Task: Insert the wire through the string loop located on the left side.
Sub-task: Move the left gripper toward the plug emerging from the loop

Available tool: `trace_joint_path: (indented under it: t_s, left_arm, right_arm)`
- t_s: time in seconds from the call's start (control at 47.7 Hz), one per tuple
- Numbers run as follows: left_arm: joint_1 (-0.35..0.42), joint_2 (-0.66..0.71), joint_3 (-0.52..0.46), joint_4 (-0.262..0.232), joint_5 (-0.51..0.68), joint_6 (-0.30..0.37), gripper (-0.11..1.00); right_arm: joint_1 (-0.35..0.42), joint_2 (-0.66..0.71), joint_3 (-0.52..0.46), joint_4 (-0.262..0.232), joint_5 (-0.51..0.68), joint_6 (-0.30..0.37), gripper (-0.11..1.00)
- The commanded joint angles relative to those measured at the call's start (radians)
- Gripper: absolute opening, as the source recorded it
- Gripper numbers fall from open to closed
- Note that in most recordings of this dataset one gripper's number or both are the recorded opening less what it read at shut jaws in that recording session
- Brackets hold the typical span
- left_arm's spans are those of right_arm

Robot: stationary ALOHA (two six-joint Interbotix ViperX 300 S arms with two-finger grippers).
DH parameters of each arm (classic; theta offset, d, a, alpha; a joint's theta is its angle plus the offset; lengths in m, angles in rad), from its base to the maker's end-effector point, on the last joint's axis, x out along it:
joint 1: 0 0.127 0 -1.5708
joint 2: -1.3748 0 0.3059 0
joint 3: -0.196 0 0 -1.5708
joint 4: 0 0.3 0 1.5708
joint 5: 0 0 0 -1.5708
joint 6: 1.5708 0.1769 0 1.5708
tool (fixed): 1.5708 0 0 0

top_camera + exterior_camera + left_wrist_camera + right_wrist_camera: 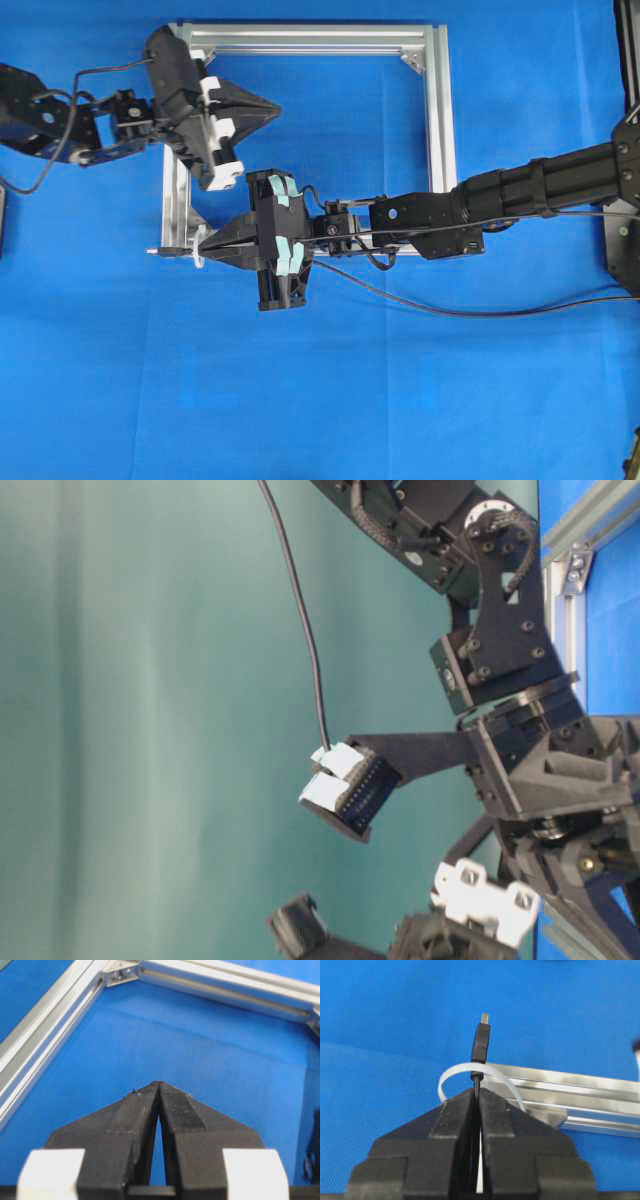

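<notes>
Blue cloth (330, 400) covers the whole table, with a square silver frame (441, 120) lying flat on it. From the right wrist view I see the wire (481, 1045) pinched between my right gripper (476, 1091) fingers, which are closed tight on the thin cable just behind the plug. The plug sticks straight out past the fingertips, its long axis in line with the fingers and its silvery tip pointing away from them. The string loop (451, 1072) arches just ahead of the fingertips, whitish and translucent, and the cable crosses it there; the plug body lies beyond the loop's band, though I cannot tell for sure whether the cable runs inside the loop or only in front of it. Overhead, my right arm stretches across the table with its gripper at the frame's near left corner, the plug tip poking out past the frame's left rail. The rest of the wire trails back behind the fingers along the arm and curves over the cloth. My left gripper (159, 1085) hangs over the frame's open middle near the top left corner, fingertips meeting with nothing between them, a narrow gap only further back. A metal corner bracket (120, 972) sits well ahead of those fingertips.
</notes>
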Motion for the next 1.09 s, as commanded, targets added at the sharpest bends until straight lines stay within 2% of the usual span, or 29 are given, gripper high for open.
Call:
trace_joint_path:
  t_s: [0.0,0.252,0.692,1.069]
  left_arm:
    - [0.006,-0.054,0.028,0.000,-0.011,0.002,0.00]
    - [0.008,-0.155,0.164,0.000,-0.014,0.000,0.00]
    - [0.011,-0.420,0.387,0.000,0.009,0.000,0.00]
    - [0.015,-0.568,0.454,0.000,0.061,-0.005,0.00]
  right_arm:
    - [0.002,-0.018,-0.020,0.002,-0.005,0.000,0.00]
    - [0.002,-0.020,-0.018,0.002,-0.006,0.000,0.00]
    - [0.002,-0.020,-0.017,0.003,-0.005,0.002,0.00]
    - [0.002,-0.020,-0.018,0.005,-0.005,0.000,0.00]
